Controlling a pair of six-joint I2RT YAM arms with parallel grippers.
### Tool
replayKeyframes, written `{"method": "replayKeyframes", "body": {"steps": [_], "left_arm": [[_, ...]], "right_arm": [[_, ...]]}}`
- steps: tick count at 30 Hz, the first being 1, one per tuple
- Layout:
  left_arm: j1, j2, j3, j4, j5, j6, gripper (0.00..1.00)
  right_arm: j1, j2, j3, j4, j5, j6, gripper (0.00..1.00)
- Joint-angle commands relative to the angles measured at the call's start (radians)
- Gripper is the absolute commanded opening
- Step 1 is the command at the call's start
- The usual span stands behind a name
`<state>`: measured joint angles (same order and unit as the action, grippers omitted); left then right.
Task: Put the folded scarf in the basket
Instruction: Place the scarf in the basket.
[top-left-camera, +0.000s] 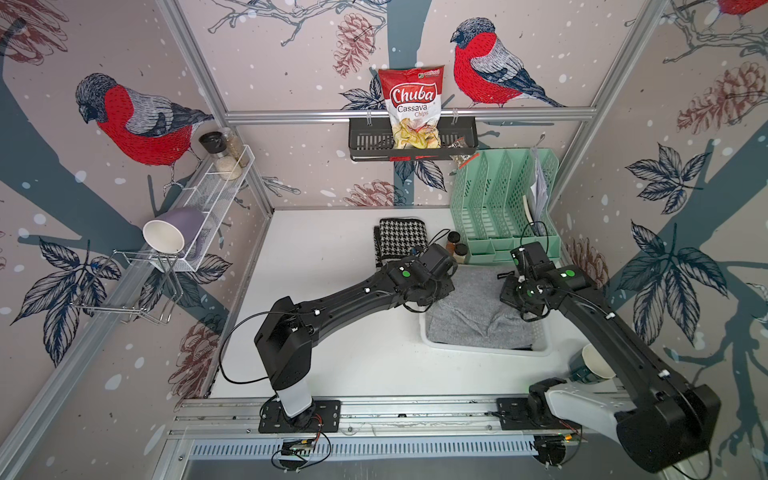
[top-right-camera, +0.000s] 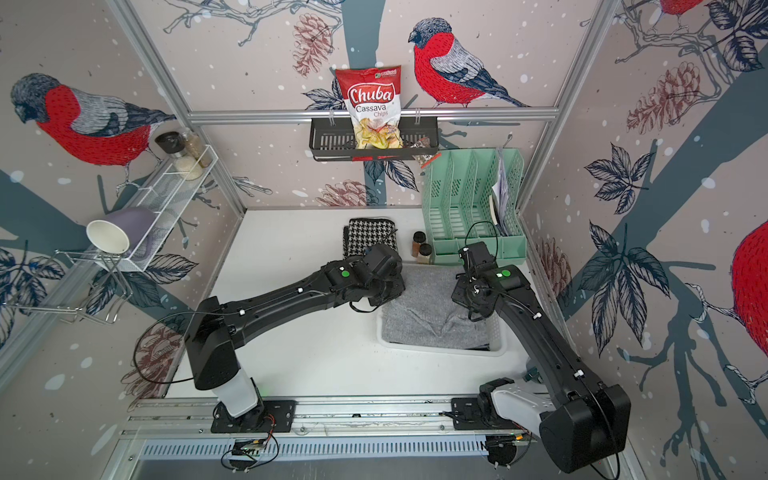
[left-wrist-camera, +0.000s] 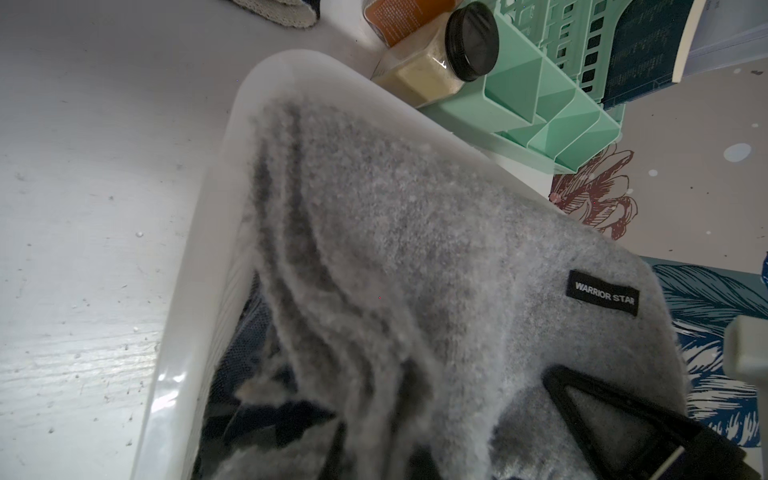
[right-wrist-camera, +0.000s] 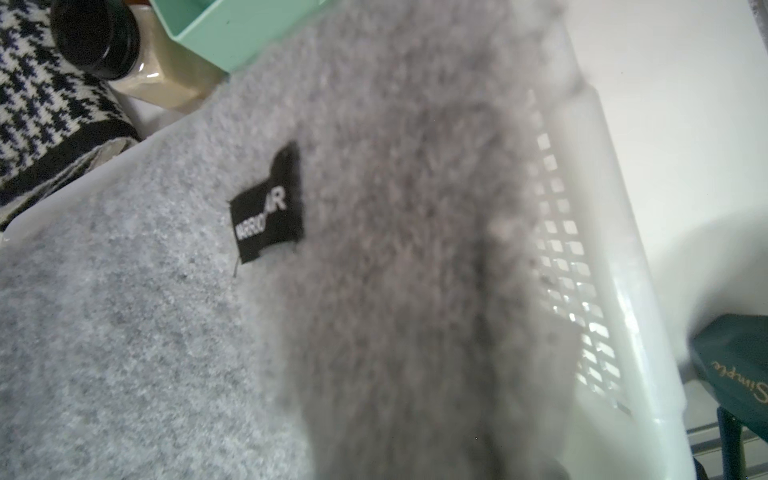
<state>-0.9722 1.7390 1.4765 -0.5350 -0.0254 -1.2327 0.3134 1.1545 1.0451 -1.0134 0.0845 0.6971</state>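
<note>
"Top views first: where is the scarf (top-left-camera: 473, 309)?"

"In both top views it lies in the basket (top-left-camera: 486, 352), grey and folded, covering most of the floor. Creases run toward the near edge."

"And the basket?"

"On the white table (top-left-camera: 332, 332), just in front of the organiser (top-left-camera: 503, 203) and 2 jars (top-left-camera: 457, 247). A houndstooth cloth (top-left-camera: 401, 237) lies past its far left corner, and a green cup (top-left-camera: 594, 365) lies by the right arm."

"The claws?"

"Both hang over the basket's far end. The left gripper (top-left-camera: 434, 289) is clenched on the scarf. The left wrist view shows grey folds pulled up toward it beside 1 black finger (left-wrist-camera: 665, 422). The right gripper (top-left-camera: 523, 297) is clenched on the scarf too. In the right wrist view the cloth rises, blurred, right up to the lens."

"Anything between them?"

"A black label (left-wrist-camera: 601, 292) with white lettering, sewn on the scarf's top layer. In the right wrist view it is partly creased."

"Does the cloth ride over the far rim?"

"I cannot tell."
</note>
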Motion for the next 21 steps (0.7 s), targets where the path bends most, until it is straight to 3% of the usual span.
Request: {"method": "replayKeyframes", "body": {"steps": [1,21], "left_arm": [[-0.003,0.028,0.024,0.024,0.005,0.009,0.0],[-0.003,0.147,-0.036,0.065,0.004,0.016,0.0]], "right_arm": [[-0.041,0.008,-0.022,0.052,0.007,-0.048,0.0],[-0.103,0.094,-0.209,0.22,-0.036,-0.051,0.0]]}}
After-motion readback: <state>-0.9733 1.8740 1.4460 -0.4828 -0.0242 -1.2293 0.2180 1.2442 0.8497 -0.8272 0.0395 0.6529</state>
